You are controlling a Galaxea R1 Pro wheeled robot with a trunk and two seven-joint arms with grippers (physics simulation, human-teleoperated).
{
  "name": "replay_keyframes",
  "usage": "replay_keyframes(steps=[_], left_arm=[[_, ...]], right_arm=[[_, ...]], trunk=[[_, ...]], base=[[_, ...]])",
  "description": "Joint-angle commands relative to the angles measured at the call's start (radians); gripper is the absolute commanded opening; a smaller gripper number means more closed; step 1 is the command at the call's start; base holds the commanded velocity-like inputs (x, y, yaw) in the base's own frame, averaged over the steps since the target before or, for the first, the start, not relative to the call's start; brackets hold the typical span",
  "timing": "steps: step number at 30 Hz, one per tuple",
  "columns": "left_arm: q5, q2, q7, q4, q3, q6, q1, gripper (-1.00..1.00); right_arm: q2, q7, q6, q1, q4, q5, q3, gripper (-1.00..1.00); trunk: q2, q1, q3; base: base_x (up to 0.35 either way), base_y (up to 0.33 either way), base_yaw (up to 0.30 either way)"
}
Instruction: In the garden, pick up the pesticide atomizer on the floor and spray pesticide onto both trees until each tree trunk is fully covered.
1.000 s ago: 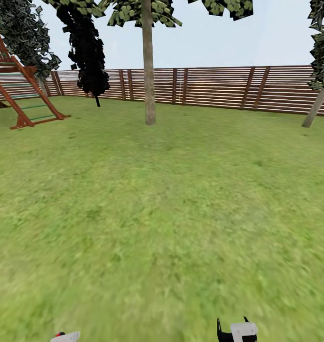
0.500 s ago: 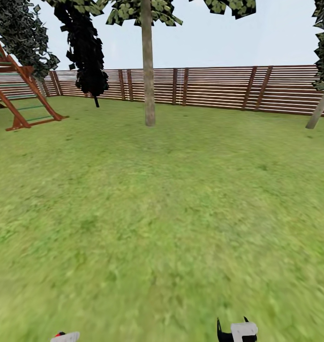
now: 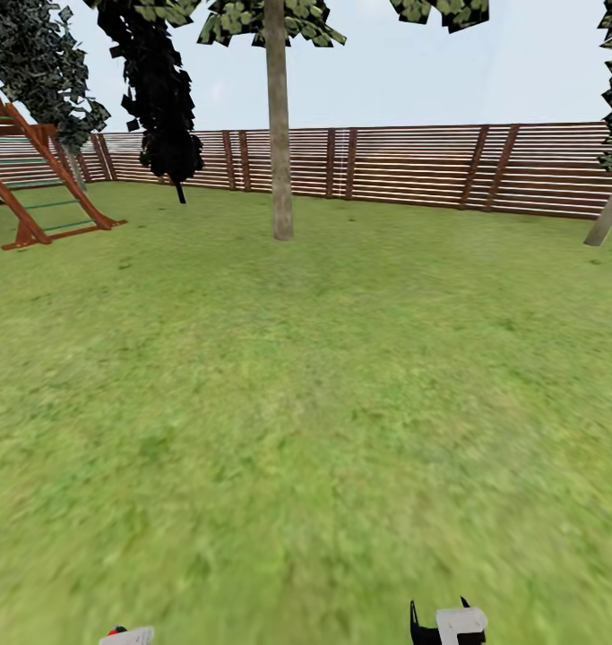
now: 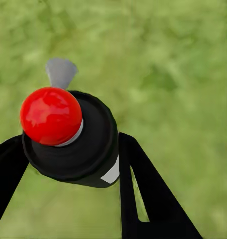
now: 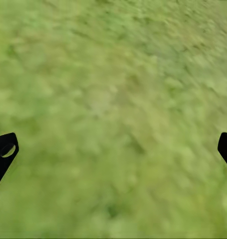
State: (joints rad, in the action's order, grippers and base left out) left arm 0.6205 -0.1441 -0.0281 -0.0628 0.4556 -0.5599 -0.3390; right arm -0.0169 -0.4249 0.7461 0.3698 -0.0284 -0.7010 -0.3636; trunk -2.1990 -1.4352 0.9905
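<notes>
The pesticide atomizer (image 4: 76,144) is a black canister with a red round knob and a grey nozzle. My left gripper (image 4: 72,152) is shut on it, one black finger on each side, above the grass floor (image 3: 306,403). In the head view the knob and the left gripper (image 3: 124,636) peek in at the bottom edge. My right gripper (image 5: 115,149) hangs open over bare grass and sits low in the head view (image 3: 442,620). One tree's pale trunk (image 3: 280,134) stands straight ahead, far off. A second, leaning tree trunk (image 3: 607,215) is at the right edge.
A brown slat fence (image 3: 431,166) closes the lawn behind the trees. A red-brown wooden play frame (image 3: 37,188) stands at the far left, with a near-black cypress (image 3: 162,98) beside it. Open grass stretches between me and the middle tree.
The whole view has crept forward: the play frame slid left and the leaning trunk slid right. Both grippers hold the same pose, the atomizer still gripped.
</notes>
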Motion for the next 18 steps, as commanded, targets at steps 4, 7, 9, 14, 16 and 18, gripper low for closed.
replay_keyframes(steps=[4, 7, 9, 14, 16, 18], left_arm=[[0.009, -0.007, -0.001, 0.0, -0.001, -0.001, 0.0, -1.0], [0.01, -0.004, -0.001, -0.002, -0.002, -0.001, 0.0, -1.0], [0.009, -0.002, -0.001, -0.002, -0.002, -0.002, 0.0, -1.0], [0.002, 0.001, -0.001, 0.0, 0.0, -0.002, 0.0, -1.0], [0.002, 0.001, -0.001, 0.0, 0.001, 0.0, 0.0, -1.0], [0.001, 0.001, -0.001, 0.0, 0.003, 0.0, 0.0, -1.0]], right_arm=[[0.0, 0.0, 0.0, 0.0, -0.001, 0.0, 0.0, 1.0], [-0.002, 0.006, 0.001, 0.001, -0.007, -0.003, 0.002, 1.0], [-0.002, 0.005, 0.002, 0.001, -0.009, 0.003, -0.003, 1.0], [0.001, 0.009, 0.003, 0.001, -0.003, -0.005, 0.002, 1.0], [0.004, 0.009, 0.003, 0.0, -0.003, -0.006, 0.003, 1.0], [0.007, 0.009, 0.003, 0.0, -0.004, -0.006, 0.003, 1.0]], trunk=[[0.0, 0.0, 0.0], [0.0, 0.0, 0.0], [0.0, 0.0, 0.0], [0.0, 0.0, 0.0], [0.0, 0.0, 0.0], [0.0, 0.0, 0.0]], base=[[0.34, 0.0, 0.0], [0.34, 0.0, 0.0], [0.339, 0.0, 0.0], [0.34, 0.0, 0.0], [0.34, 0.0, 0.0], [0.34, 0.0, 0.0]])
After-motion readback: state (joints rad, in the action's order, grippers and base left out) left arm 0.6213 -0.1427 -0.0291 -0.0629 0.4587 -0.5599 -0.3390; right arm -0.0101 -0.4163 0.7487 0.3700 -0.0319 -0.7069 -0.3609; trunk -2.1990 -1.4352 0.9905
